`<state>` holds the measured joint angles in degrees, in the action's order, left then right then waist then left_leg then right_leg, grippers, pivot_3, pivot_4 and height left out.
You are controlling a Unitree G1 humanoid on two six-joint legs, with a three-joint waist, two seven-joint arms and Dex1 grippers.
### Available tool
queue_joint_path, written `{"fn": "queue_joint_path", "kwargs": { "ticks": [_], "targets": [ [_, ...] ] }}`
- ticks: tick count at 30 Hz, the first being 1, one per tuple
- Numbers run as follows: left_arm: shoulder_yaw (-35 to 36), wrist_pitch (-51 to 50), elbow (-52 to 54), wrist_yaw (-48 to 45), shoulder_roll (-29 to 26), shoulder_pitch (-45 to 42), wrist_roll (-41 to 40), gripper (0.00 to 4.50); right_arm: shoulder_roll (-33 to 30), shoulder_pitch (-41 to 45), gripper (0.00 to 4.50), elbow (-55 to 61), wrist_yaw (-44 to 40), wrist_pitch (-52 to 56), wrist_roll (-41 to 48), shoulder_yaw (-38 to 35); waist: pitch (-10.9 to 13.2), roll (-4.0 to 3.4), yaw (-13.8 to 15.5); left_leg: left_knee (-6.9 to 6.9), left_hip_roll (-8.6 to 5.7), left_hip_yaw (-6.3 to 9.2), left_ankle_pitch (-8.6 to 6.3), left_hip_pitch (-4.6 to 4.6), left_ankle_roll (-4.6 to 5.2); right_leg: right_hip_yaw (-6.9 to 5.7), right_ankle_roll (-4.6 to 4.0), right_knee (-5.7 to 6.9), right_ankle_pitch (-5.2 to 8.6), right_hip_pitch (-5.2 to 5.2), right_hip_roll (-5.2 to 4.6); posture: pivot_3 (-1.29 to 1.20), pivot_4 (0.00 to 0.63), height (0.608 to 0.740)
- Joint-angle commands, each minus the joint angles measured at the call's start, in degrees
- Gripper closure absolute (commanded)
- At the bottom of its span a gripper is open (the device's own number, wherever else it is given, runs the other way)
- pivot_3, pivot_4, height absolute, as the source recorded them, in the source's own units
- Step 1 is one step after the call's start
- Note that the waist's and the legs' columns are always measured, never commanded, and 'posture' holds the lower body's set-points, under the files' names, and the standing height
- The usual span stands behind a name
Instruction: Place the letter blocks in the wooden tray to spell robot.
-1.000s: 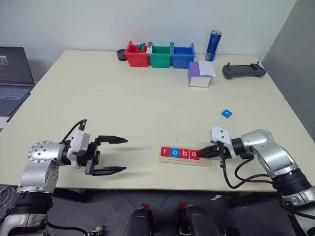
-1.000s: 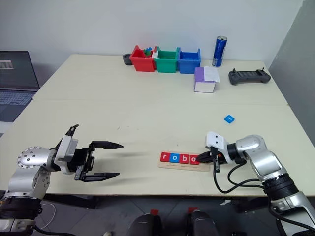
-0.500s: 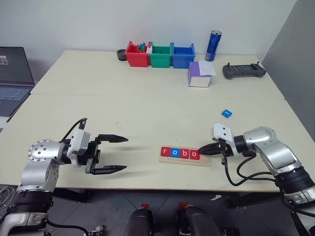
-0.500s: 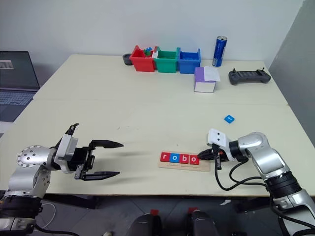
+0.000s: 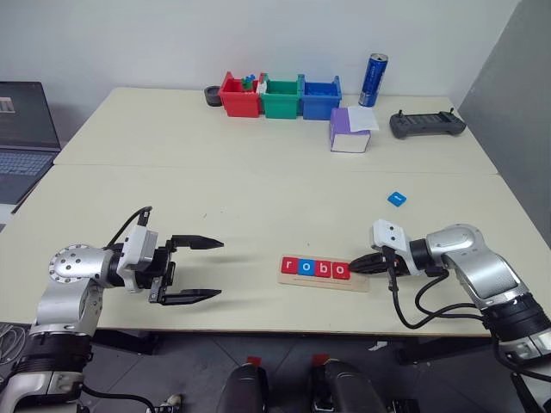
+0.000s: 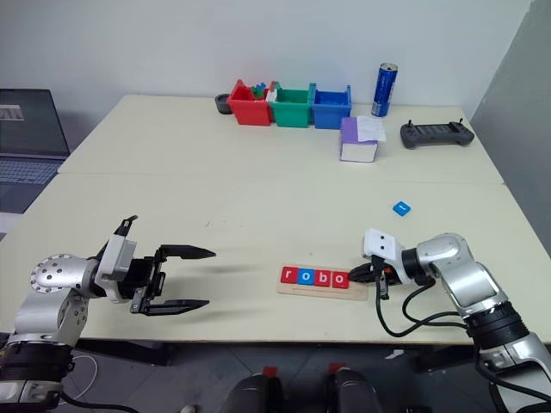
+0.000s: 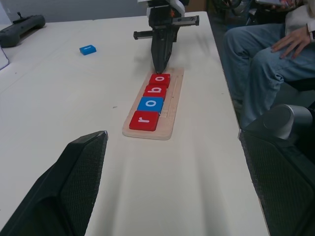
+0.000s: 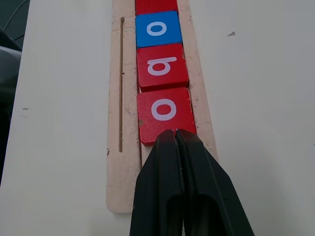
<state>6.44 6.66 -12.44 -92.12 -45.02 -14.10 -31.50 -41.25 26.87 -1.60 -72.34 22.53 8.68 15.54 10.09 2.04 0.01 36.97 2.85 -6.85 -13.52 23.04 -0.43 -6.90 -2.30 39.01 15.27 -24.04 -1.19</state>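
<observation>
On wooden tray (image 5: 324, 280): four letter blocks (image 5: 315, 268) (r-o-b-o) | left fingers (image 5: 197, 270) spread, empty | right fingers (image 8: 178, 162) closed, empty

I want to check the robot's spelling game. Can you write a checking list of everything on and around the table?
Surface: pale table, two tops joined.
Job's things: wooden tray holds tiles r, o, b, o; blue tile lies loose on table.
Clutter: three bins, can, purple box, controller.
Grippers: left gripper open, empty; right gripper shut, tip at last o.
Cables: black cable by right arm.
Surroundings: laptop; seated person.
</observation>
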Motion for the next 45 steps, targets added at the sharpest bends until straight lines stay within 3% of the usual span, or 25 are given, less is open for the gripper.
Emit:
{"fn": "queue_joint_path", "kwargs": {
  "ticks": [1,10,25,32,35,39,45],
  "targets": [
    [0.33,0.52,0.16,-0.37,-0.74,-0.54,-0.45,0.0,-1.03,0.04,4.43,3.04,0.29,2.16,2.38,-2.85,0.0,0.0,0.0,0.0,0.0,0.0,0.0,0.0,0.0,0.0,0.0,0.0,0.0,0.0,0.0,0.0,0.15,0.74],
    [0.12,0.54,0.15,-0.38,-1.04,-0.55,-0.73,0.0,-2.9,-2.51,4.43,4.89,0.34,3.08,2.31,-2.66,0.0,0.0,0.02,-0.01,0.0,0.0,0.0,0.0,0.0,0.0,0.0,-0.01,0.0,-0.01,0.0,0.0,0.15,0.74],
    [0.31,0.33,0.12,-0.37,-1.11,-0.87,-0.53,0.0,0.75,0.05,4.43,3.23,1.99,2.49,0.77,0.36,0.0,0.0,-0.01,0.0,0.0,0.0,0.0,0.0,0.0,0.0,0.0,0.0,0.0,-0.01,0.0,0.0,0.15,0.74],
    [1.19,0.09,0.77,-0.37,-1.2,-0.18,-0.43,0.0,-2.58,3.08,4.43,-1.95,6.25,3.28,2.25,-7.92,0.0,0.0,0.05,0.01,-0.03,0.0,0.0,0.02,0.0,0.0,0.0,-0.01,0.0,0.0,-0.02,0.0,0.15,0.74],
    [1.58,0.07,1.14,-0.36,-1.1,0.48,-0.44,0.0,-1.42,4.82,4.43,-7.83,13.54,1.46,1.74,-13.54,0.0,0.0,-0.04,-0.01,-0.01,-0.01,0.0,0.0,0.0,0.01,0.0,0.0,0.0,0.0,-0.01,0.0,0.15,0.74],
    [1.6,-0.05,1.48,-0.21,-0.67,0.97,-0.39,0.0,1.38,9.32,3.57,-20.42,20.3,0.49,1.59,-17.82,0.0,0.0,-0.13,-0.02,-0.01,-0.02,0.01,-0.01,-0.01,0.01,-0.01,0.01,0.0,-0.01,-0.01,0.0,0.15,0.74],
    [0.76,0.01,0.29,-0.31,-0.09,-0.79,0.03,0.0,4.29,15.52,1.46,-40.44,24.01,-12.08,-3.49,-16.28,0.02,-0.02,-0.18,-0.02,-0.02,-0.05,0.01,0.0,-0.01,0.04,-0.01,0.01,0.0,-0.01,-0.01,0.0,0.15,0.74]
  ]
}}
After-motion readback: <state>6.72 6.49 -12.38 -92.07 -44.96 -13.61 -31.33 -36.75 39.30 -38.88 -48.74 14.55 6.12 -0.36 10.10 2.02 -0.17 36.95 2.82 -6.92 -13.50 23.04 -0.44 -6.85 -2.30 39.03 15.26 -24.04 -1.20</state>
